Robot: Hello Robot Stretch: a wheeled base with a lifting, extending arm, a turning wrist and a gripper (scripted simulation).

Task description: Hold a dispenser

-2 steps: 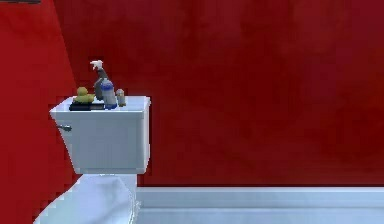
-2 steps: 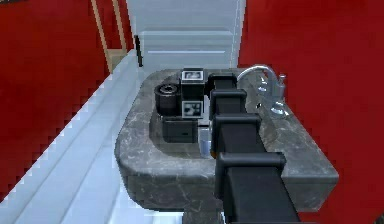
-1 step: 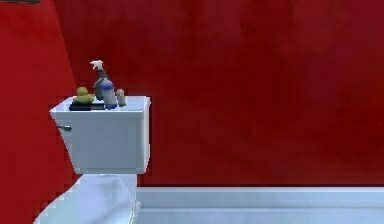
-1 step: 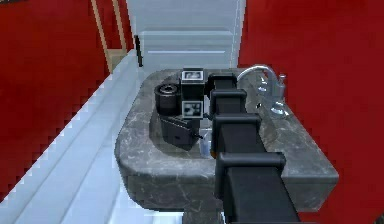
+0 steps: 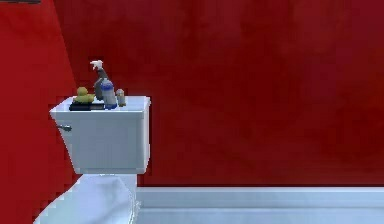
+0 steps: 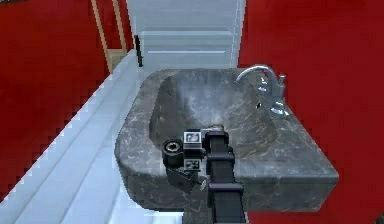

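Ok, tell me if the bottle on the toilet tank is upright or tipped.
Upright: the blue bottle stands on the toilet tank, its pale nozzle end uppermost.

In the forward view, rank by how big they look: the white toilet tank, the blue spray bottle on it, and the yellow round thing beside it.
1. White toilet tank, clearly largest.
2. Blue spray bottle, tall and slim.
3. Yellow round thing, smallest.
All sit about equally far, so nearness doesn't skew this.
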